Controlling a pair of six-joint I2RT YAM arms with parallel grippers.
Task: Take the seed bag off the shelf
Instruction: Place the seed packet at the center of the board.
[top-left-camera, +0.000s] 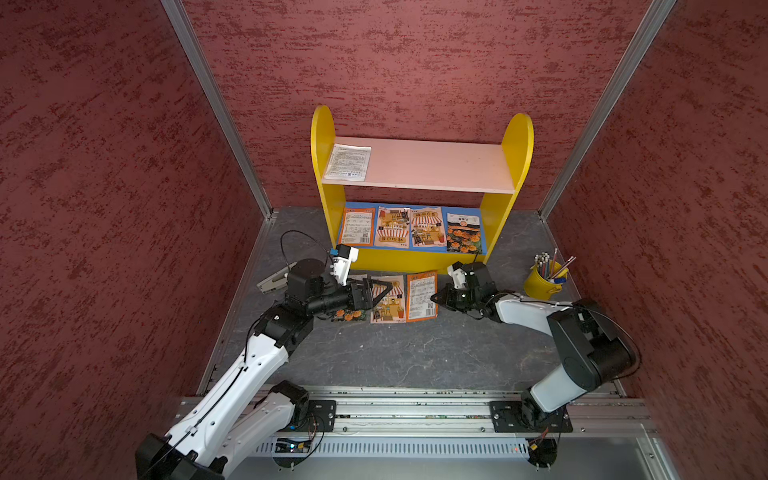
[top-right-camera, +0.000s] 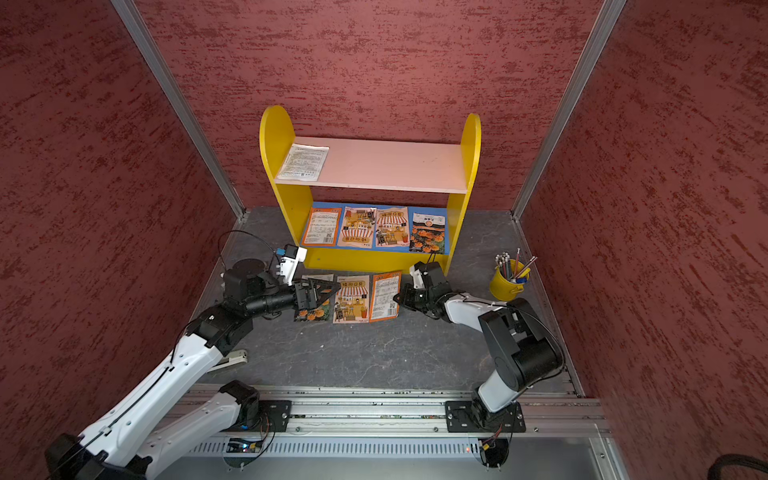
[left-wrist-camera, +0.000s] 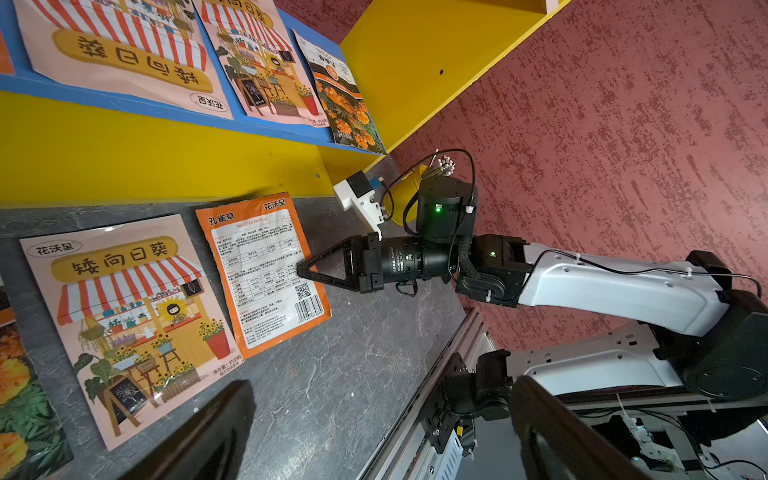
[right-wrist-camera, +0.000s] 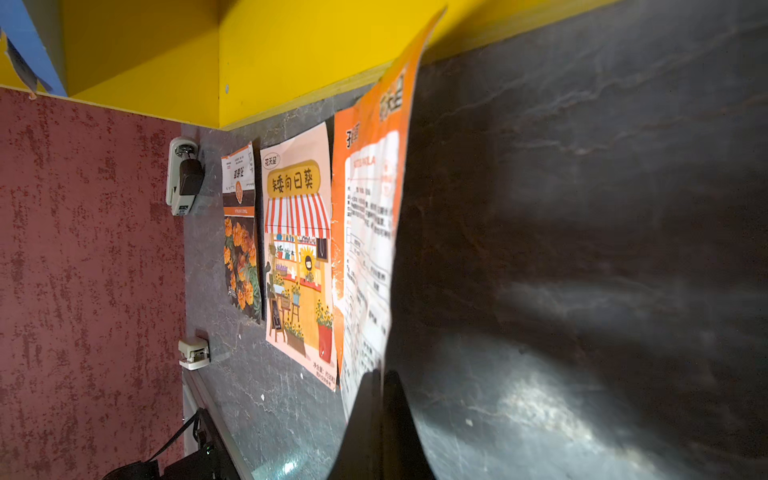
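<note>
Seed bag (top-left-camera: 422, 296), orange-backed, off shelf (top-left-camera: 415, 261), lying on table (top-left-camera: 415, 353) just before it. We see right gripper (top-left-camera: 436, 298) pinching its nearest edge, which curls up; fingertips dark, blurred in wrist view. Right arm low, reaching inward. Left gripper (top-left-camera: 384, 291) spread wide beyond bag, half hiding marigold packet (top-left-camera: 347, 315). Behind right gripper, yellow cup (top-left-camera: 540, 286) holds pencils (top-left-camera: 550, 264).

Left arm (top-left-camera: 232, 386) stretched high and forward, wrist level; left gripper (top-left-camera: 380, 296) with jaws spread wide, nothing between them. Right arm (top-left-camera: 582, 353) elbow raised, forearm sloping down; right gripper (left-wrist-camera: 300, 271) pinched tight on the edge of the orange seed bag (left-wrist-camera: 262, 270). Grippers point toward each other, apart.
</note>
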